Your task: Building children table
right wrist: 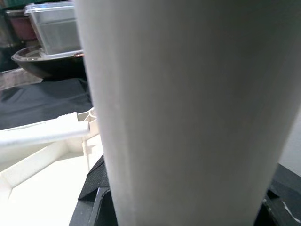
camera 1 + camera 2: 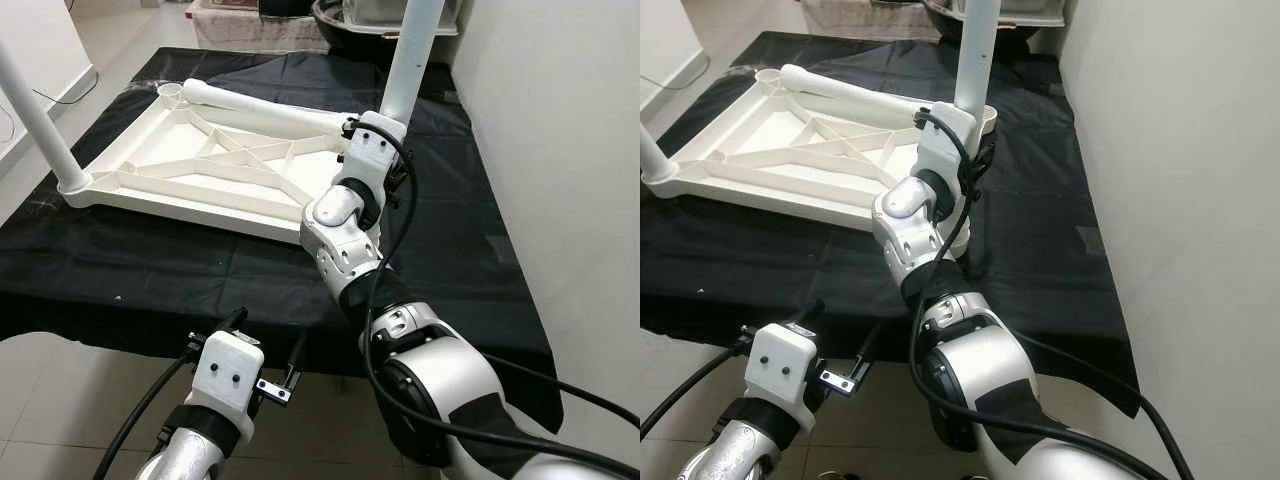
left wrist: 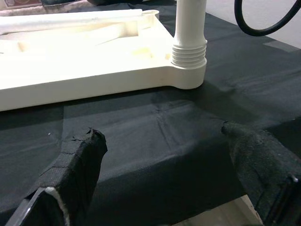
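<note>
A white plastic table top (image 2: 150, 190) lies upside down on a black-draped table. One white leg (image 2: 40, 120) stands upright in its near left corner. A second leg (image 2: 412, 60) stands in the near right corner socket (image 3: 188, 70). A loose leg (image 2: 260, 108) lies across the far side of the top. My right arm (image 2: 350, 210) reaches over the table, and my right gripper (image 1: 188, 202) is shut on the second leg, with black fingers (image 1: 96, 188) on either side. My left gripper (image 2: 265, 345) hangs open and empty at the table's front edge.
A white wall (image 2: 560, 120) runs close along the right side of the table. A dark basin (image 2: 340, 25) with a clear container stands past the far end. Black cloth (image 2: 460, 250) hangs over the front edge, above tiled floor (image 2: 60, 400).
</note>
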{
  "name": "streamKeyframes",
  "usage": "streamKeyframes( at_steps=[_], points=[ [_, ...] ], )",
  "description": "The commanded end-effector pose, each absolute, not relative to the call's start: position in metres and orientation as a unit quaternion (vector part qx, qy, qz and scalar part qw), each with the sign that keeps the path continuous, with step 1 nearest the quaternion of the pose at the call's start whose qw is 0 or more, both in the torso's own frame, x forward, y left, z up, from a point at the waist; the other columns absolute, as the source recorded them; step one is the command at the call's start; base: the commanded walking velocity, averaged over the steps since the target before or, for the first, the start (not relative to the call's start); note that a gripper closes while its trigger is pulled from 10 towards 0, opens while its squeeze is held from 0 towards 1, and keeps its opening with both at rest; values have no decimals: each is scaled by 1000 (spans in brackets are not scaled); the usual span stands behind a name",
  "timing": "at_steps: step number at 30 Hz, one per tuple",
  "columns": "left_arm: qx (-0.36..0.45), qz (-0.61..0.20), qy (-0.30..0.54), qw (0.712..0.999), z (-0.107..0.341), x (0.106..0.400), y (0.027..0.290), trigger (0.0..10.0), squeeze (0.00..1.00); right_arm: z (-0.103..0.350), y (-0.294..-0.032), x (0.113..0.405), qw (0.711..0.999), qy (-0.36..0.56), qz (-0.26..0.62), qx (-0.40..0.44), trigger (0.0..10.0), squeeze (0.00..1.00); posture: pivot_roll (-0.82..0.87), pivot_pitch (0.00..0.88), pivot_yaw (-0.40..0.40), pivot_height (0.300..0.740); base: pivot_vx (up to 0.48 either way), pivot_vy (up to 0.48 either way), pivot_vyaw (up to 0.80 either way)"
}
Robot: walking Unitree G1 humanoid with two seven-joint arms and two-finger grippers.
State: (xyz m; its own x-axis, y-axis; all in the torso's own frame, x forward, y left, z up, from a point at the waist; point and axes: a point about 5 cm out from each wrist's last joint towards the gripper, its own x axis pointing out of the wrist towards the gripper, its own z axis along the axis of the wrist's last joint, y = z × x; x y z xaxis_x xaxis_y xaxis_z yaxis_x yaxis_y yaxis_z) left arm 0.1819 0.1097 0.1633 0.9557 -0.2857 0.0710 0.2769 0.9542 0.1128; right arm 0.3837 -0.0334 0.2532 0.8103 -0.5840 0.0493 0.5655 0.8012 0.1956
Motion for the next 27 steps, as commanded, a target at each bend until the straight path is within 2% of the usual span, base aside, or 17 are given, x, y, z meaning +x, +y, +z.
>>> streamKeyframes(
  at_steps=[1, 2, 15, 16, 17, 18, 24, 27],
  points=[
    [51, -144, -39, 988, 160, 180, 109, 10000, 0, 209, -26, 377, 944, 61, -306, 111, 10000, 749, 45, 174, -10, 740, 0, 0, 0],
    [50, -144, -38, 988, 160, 180, 109, 10000, 0, 209, -25, 377, 945, 60, -300, 114, 10000, 1000, 47, 178, -10, 740, 0, 0, 0],
    [48, -145, -38, 987, 160, 181, 108, 10000, 0, 222, -18, 378, 953, 26, -271, 135, 10000, 1000, 44, 177, -7, 740, 0, 0, 0],
    [48, -145, -38, 987, 159, 181, 108, 10000, 0, 224, -16, 378, 956, 20, -257, 138, 10000, 137, 44, 177, -7, 740, 0, 0, 0],
    [48, -145, -38, 987, 159, 181, 108, 10000, 0, 224, -16, 378, 956, 20, -257, 138, 10000, 137, 44, 177, -7, 740, 0, 0, 0],
    [48, -145, -38, 988, 159, 181, 108, 10000, 0, 225, -14, 378, 960, 15, -243, 137, 10000, 0, 41, 176, -5, 740, 0, 0, 0],
    [49, -143, -40, 988, 159, 183, 109, 10000, 0, 220, -14, 374, 976, 0, -176, 125, 10000, 0, 34, 172, -4, 740, 0, 0, 0],
    [50, -142, -44, 988, 159, 186, 111, 10000, 0, 207, -23, 370, 986, 1, -124, 110, 10000, 0, 31, 160, -1, 740, 0, 0, 0]
  ],
)
